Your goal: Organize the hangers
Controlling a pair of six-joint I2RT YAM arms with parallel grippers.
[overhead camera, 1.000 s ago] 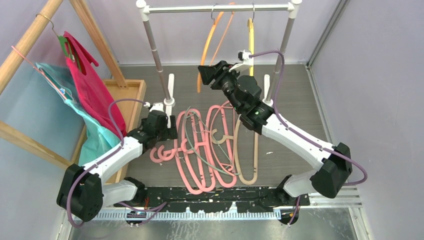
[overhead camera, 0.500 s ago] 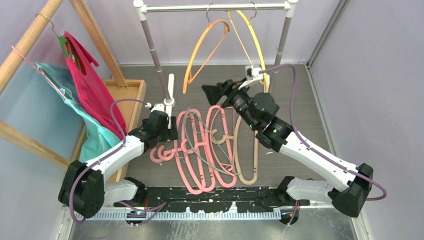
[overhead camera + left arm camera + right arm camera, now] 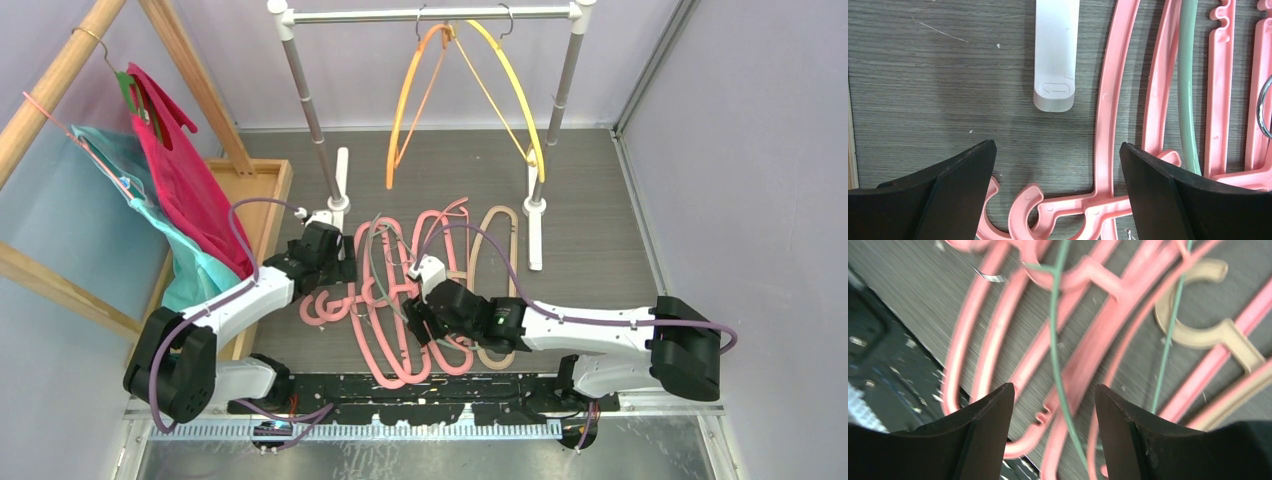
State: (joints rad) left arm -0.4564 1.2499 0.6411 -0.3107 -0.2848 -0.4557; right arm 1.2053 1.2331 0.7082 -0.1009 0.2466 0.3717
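An orange hanger (image 3: 410, 95) and a yellow hanger (image 3: 512, 85) hang by metal hooks on the rail. Several thick pink hangers (image 3: 390, 345), a beige one (image 3: 497, 290) and a thin grey-green one (image 3: 383, 285) lie tangled on the floor. My left gripper (image 3: 335, 270) is open and empty just above pink hanger hooks (image 3: 1018, 210) at the pile's left edge; in the left wrist view its jaws (image 3: 1057, 147) stand wide apart. My right gripper (image 3: 412, 320) is open and empty low over the pile's middle. In the right wrist view, the right gripper (image 3: 1053, 387) has the grey-green wire (image 3: 1057, 355) and pink bars (image 3: 1098, 345) below its gap.
The rail (image 3: 430, 15) stands on two posts with white feet (image 3: 341, 175) (image 3: 533, 235). A wooden frame at left carries a hanger with red cloth (image 3: 180, 170) and one with teal cloth (image 3: 130, 190), over a wooden tray (image 3: 268, 190). Walls close in on both sides.
My right arm has come down from the rail and back toward me onto the floor pile. The orange and yellow hangers have swung and now hang free. My left arm has barely moved.
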